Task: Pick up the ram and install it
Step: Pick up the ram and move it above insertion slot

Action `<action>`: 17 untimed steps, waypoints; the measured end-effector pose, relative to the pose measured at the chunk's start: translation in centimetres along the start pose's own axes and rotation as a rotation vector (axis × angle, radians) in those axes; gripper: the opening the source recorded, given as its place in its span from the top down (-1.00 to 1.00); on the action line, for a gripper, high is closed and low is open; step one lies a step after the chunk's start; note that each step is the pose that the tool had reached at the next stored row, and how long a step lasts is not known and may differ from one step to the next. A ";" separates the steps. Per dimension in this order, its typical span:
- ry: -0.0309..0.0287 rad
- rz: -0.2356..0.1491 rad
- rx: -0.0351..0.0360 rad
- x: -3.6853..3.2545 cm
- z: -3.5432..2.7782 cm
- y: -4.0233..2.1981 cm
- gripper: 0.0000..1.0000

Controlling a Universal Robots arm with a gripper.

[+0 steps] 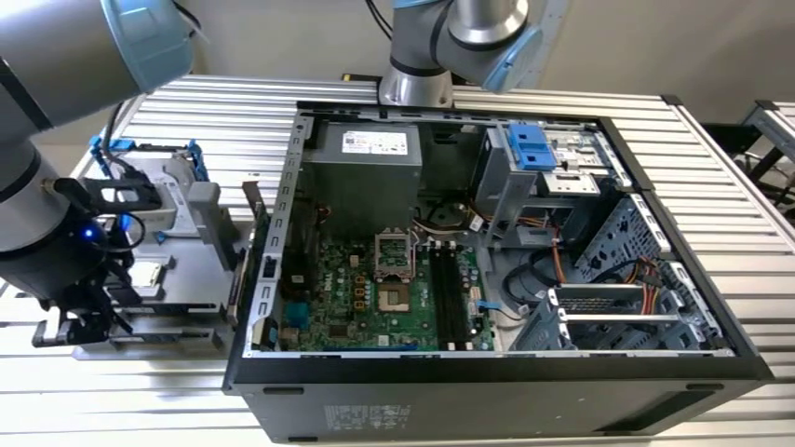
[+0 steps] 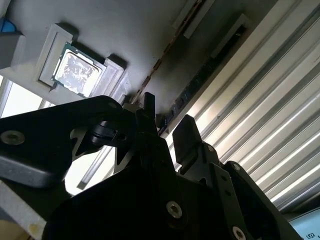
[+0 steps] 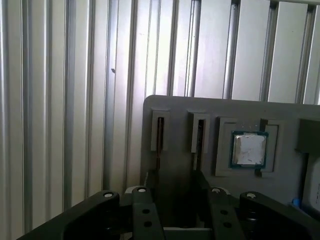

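Two thin ram sticks stand on edge in narrow slots of a grey parts holder (image 3: 175, 112): one ram stick (image 3: 159, 135) with a brownish edge and a darker one (image 3: 200, 135) beside it. In the second wrist view they appear as a brownish strip (image 2: 162, 57) and a dark strip (image 2: 197, 82). My gripper (image 3: 176, 175) hangs just short of the two slots, open, with bare holder surface between its black fingers (image 2: 187, 127). In the exterior view the gripper (image 1: 93, 317) is low at the holder (image 1: 186, 289), on that view's left.
A processor chip (image 3: 248, 149) lies in a square pocket beside the slots. The open computer case (image 1: 267, 279) fills the middle of the ribbed metal table, its motherboard's long black slots (image 1: 450, 289) facing up. A blue-handled drive frame (image 1: 149, 177) stands behind the holder.
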State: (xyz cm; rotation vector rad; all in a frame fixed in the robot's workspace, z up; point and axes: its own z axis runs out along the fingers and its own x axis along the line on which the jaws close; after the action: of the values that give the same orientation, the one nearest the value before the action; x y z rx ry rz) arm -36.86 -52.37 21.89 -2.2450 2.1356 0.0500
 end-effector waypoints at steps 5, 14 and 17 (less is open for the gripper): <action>-0.0001 0.001 0.0002 0.17 0.53 -0.06 -1.00; 0.0002 0.010 0.0005 0.50 1.29 -0.16 -1.00; 0.0002 0.012 0.0007 0.73 1.48 -0.15 -1.00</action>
State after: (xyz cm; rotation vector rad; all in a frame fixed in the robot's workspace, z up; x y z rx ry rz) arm -36.66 -53.01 20.37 -2.2316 2.1495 0.0495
